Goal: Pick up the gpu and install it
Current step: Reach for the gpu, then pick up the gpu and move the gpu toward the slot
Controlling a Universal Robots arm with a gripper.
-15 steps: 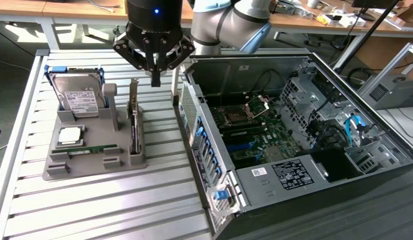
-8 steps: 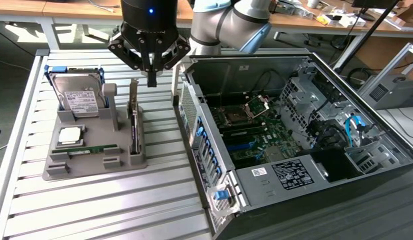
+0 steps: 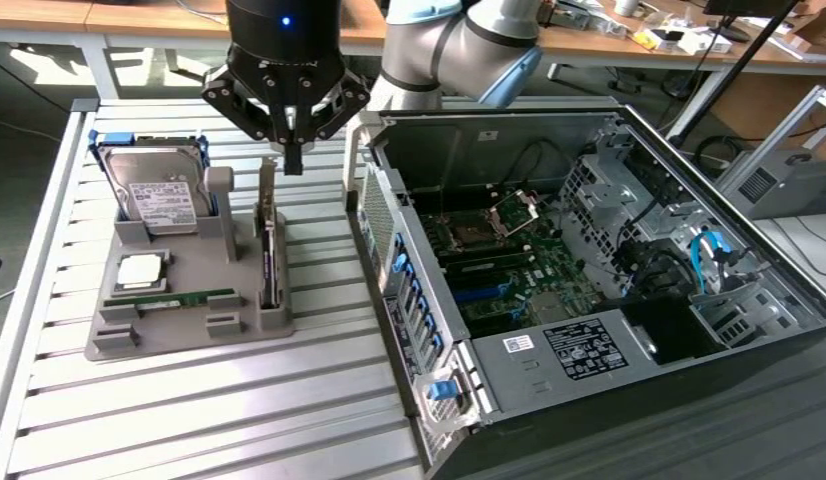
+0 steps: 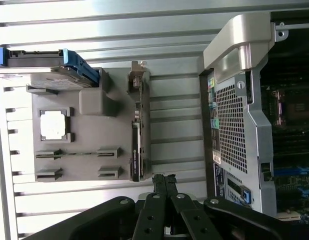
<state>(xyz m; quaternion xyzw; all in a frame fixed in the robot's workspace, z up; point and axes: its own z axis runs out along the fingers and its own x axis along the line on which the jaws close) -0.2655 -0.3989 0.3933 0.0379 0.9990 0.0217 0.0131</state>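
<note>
The gpu (image 3: 268, 245) stands on its edge in a slot of the grey holder (image 3: 186, 335), with its silvery bracket end pointing up. From the wrist, the gpu (image 4: 137, 130) appears as a thin dark strip along the holder (image 4: 89, 137). My gripper (image 3: 293, 160) hangs just above the card's top, slightly toward the exterior view's right. Its fingers (image 4: 164, 184) are shut together with nothing between them, and they do not touch the card.
On the same holder sit a hard drive (image 3: 153, 185), a processor chip (image 3: 140, 270) and a green memory stick (image 3: 186, 298). The open computer case (image 3: 587, 260) lies at the exterior view's right, its rear panel (image 4: 239, 115) close to the holder. Everything rests on a slatted metal table (image 3: 186, 420).
</note>
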